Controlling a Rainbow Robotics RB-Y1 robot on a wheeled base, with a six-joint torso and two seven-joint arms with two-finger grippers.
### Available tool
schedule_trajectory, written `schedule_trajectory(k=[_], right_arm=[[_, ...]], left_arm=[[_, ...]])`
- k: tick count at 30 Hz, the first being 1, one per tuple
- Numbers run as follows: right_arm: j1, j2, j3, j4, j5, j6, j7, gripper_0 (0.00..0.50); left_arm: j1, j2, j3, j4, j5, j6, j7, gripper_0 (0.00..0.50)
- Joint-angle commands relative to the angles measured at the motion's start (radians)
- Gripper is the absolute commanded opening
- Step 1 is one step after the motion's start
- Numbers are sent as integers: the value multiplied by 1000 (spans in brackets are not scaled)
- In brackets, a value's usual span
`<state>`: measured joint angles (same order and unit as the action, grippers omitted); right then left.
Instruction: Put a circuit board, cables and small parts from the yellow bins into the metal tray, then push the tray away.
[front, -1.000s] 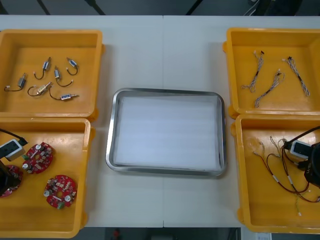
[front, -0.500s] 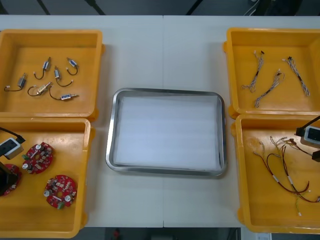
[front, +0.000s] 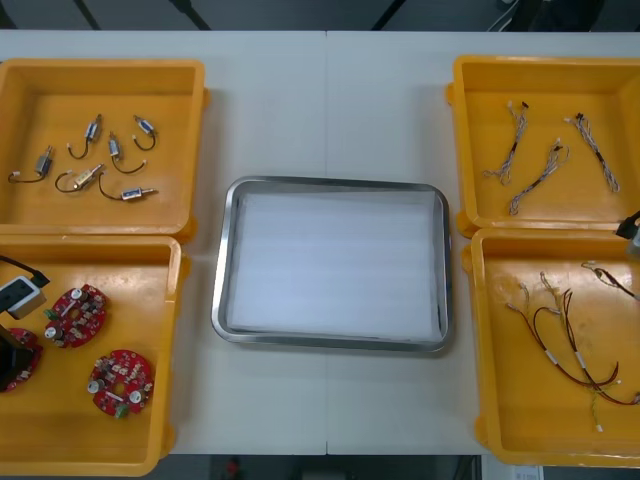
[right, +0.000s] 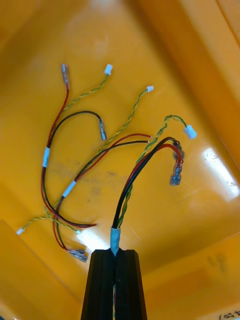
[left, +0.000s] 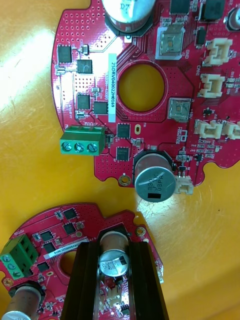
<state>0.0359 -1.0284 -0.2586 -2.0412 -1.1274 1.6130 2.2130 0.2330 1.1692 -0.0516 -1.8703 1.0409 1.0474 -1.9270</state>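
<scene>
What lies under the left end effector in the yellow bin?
A round red circuit board; the left end effector grips a silver cylinder on it. The board beneath the fingers is covered. The right end effector holds a cable over a yellow bin.

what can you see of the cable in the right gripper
The cable is a thin bundle of black, red and twisted yellow-green wires, bound by a pale tape band where the right gripper is shut on it. Its strands fan out beyond the fingers and end in metal terminals and a white plug. It is over the yellow bin that holds other cables; whether its ends touch the floor is unclear.
</scene>
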Motion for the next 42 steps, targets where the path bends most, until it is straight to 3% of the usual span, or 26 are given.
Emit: schedule_trajectory(k=[1,5,14,19,23,30,35,42], right_arm=[[-47,10,-34,-40,-22,36,-93,0],[-77,19,-33,-48,-28,79,-170,0],[-160,41,-33,-96,-40,214,-392,0],[-189,44,-16,-129,-57,240,-496,0],[-209,44,5,-148,-68,242,-572,0],[-258,44,51,-166,-86,242,-700,0],[-301,44,94,-166,-94,243,-779,0],[-343,50,128,-168,-97,243,-835,0]], left_arm=[[12,46,-7,0,-4,-10,76,0],[14,64,36,-32,5,17,76,0],[19,92,220,-182,34,261,100,0],[23,116,329,-225,136,349,122,0],[23,121,397,-233,195,396,128,0],[16,122,427,-243,225,405,154,0],[-24,129,407,-313,248,438,335,0],[-202,132,263,-483,209,502,800,0]])
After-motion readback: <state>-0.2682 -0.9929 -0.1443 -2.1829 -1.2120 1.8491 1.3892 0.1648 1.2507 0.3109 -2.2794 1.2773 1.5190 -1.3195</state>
